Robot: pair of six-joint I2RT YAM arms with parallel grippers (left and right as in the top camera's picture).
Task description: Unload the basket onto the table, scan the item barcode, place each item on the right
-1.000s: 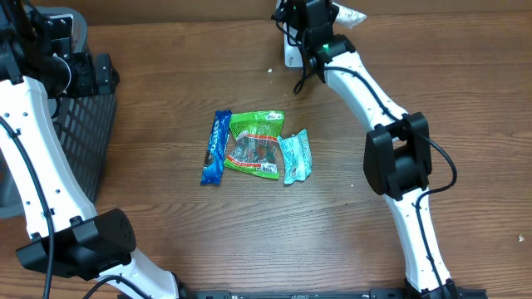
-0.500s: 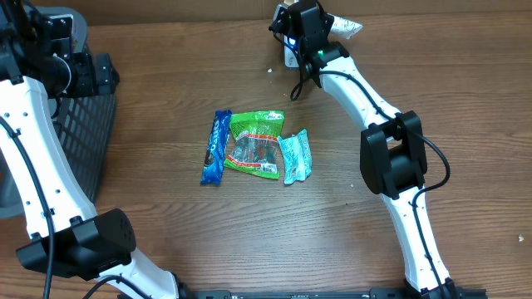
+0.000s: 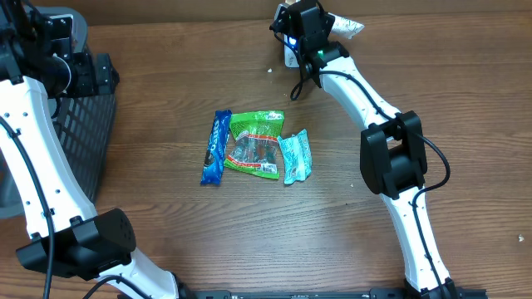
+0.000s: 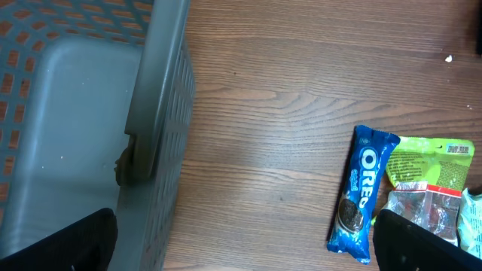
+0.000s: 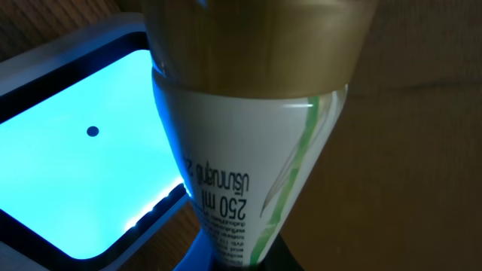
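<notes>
Here, the right pincer [image 3: 326,25] is sitting in the upper middle of the overhead frame, closed narrow on a white tube [image 5: 248,188] with a gold part, and it is holding this tube in the air just beside the scanner [image 3: 289,53]. In the right wrist view the long axis of the tube is running from the top edge down to the bottom edge, and the glowing blue window of the scanner [image 5: 75,158] is lying to the left of it, with the tube covering the window's right border. The print "250 ml" is facing the camera and not the window, and I cannot see any barcode, so I judge that the coming move is depending on turning the tube around its long axis toward the left. The left pincer [image 4: 245,248] is standing wide and holding nothing, above the rim of the basket [image 4: 158,113] at the far left, well apart from the scanner, so the right arm is clearly the nearer 1. The 3 other packs, with the Oreo pack [image 3: 216,147] among them, are lying in the middle of the table [image 3: 249,241]. Compared with 1 second ago, the right wrist is sitting a little more to the left, the tip of the tube is lower, and the blue light is now showing; the 3 packs are lying just as they were.
</notes>
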